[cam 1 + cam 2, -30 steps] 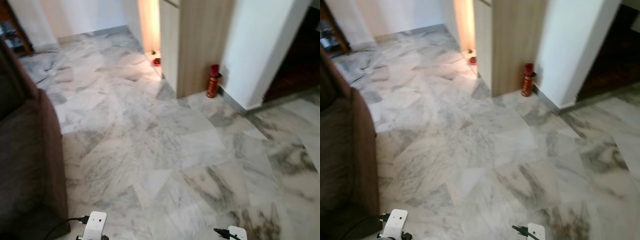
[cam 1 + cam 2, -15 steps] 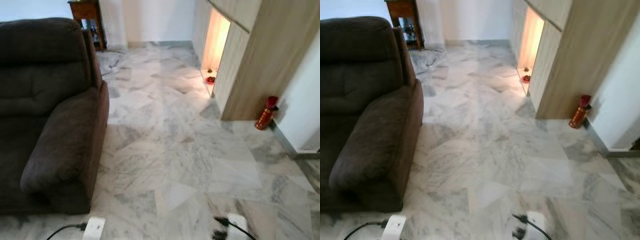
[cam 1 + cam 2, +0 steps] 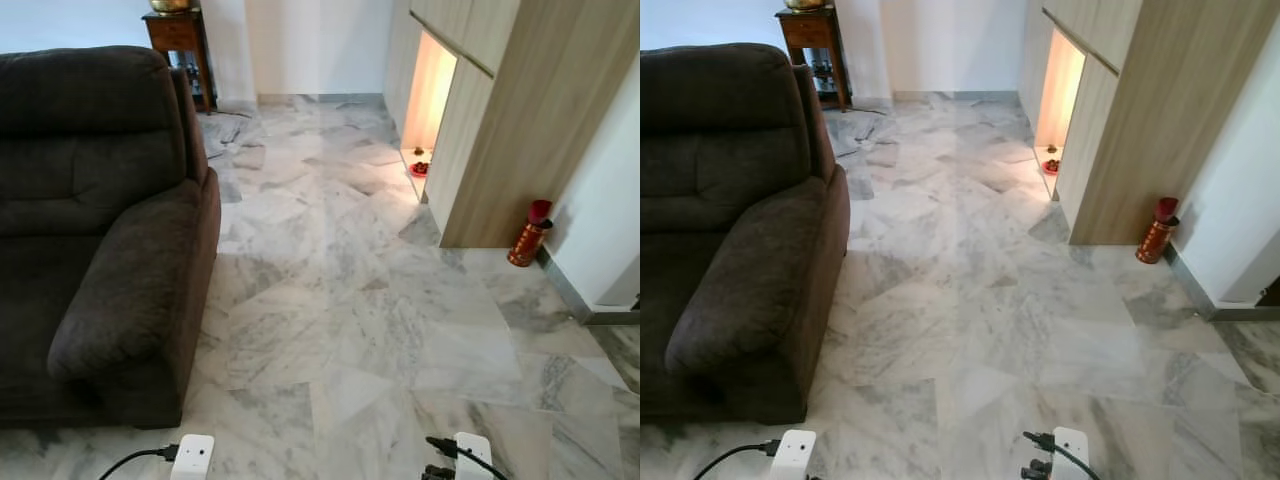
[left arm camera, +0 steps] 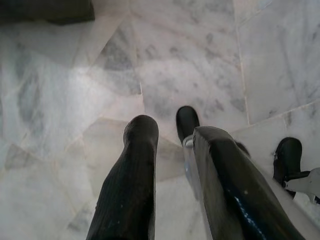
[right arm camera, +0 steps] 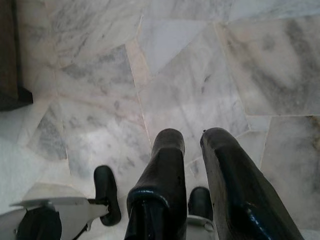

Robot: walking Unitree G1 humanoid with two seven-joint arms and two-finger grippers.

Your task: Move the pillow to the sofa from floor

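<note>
Head views: dark brown sofa (image 3: pixel 95 230) stands on the robot's left, seat and near armrest bare. Marble floor (image 3: pixel 350 300) stretches ahead, grey-veined white tiles. The pillow cannot be made out on the floor or on the sofa.

Right side: wooden cabinet (image 3: pixel 510 120) against a white wall, with a lit alcove (image 3: pixel 430 95) at floor level holding a small red object (image 3: pixel 420 168), too small to tell what. A red bottle-shaped object (image 3: pixel 528 233) stands on the floor just beside the cabinet's near corner. Far back, a small wooden side table (image 3: pixel 180 40) stands behind the sofa.

Bottom edge of the head views: 2 white wrist units with black cables, left (image 3: pixel 192 456) and right (image 3: pixel 470 455).

Left gripper (image 4: pixel 172 135): hangs low over bare marble, pointing down, its 2 fingers (image 4: pixel 131 185) a narrow gap apart, nothing between them. The robot's black feet (image 4: pixel 187 122) show below it.

Right gripper (image 5: pixel 192 140): also hangs over bare floor, fingers (image 5: pixel 162 175) narrowly parted, holding nothing. A dark corner of the sofa base (image 5: pixel 12 60) lies at that view's edge.
</note>
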